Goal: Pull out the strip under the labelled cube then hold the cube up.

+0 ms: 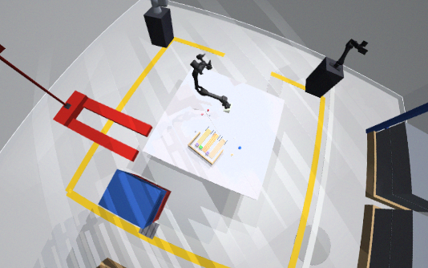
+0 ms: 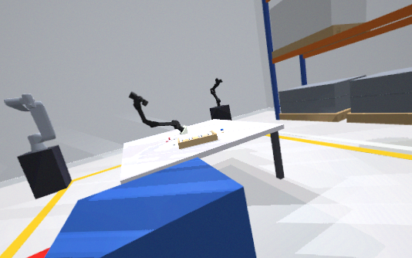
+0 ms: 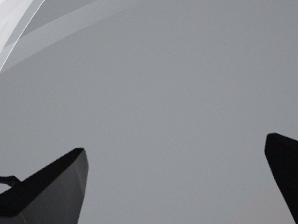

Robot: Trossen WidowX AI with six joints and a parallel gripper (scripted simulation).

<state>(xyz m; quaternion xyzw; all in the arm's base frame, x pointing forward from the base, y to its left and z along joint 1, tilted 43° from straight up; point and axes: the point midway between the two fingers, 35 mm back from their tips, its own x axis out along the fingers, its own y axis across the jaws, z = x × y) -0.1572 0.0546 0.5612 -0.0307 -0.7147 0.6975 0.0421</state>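
Observation:
My gripper (image 1: 207, 60) (image 2: 139, 99) is open and empty, raised high and well away from the strips; its two dark fingers stand wide apart in the wrist view (image 3: 176, 145), with only grey background between them. In the top view a low tan wooden frame (image 1: 199, 155) (image 2: 198, 140) stands on the white table (image 1: 253, 176) (image 2: 143, 162). A pale yellow strip (image 1: 204, 136), a more orange strip (image 1: 211, 144) and a pale tan strip (image 1: 218, 148) lie side by side. A green cube (image 1: 200, 147) and two purple cubes (image 1: 196, 144) (image 1: 207, 153) are near their frame-side ends. No label is readable; which cube rests on which strip is unclear.
Small red pieces (image 1: 207, 110) (image 2: 169, 138) lie between my arm's base and the frame's left side. A blue piece (image 1: 240, 148) (image 2: 221, 130) and a tiny orange piece (image 1: 232, 155) lie right of the frame. Thin dark marks show at the strips' far ends.

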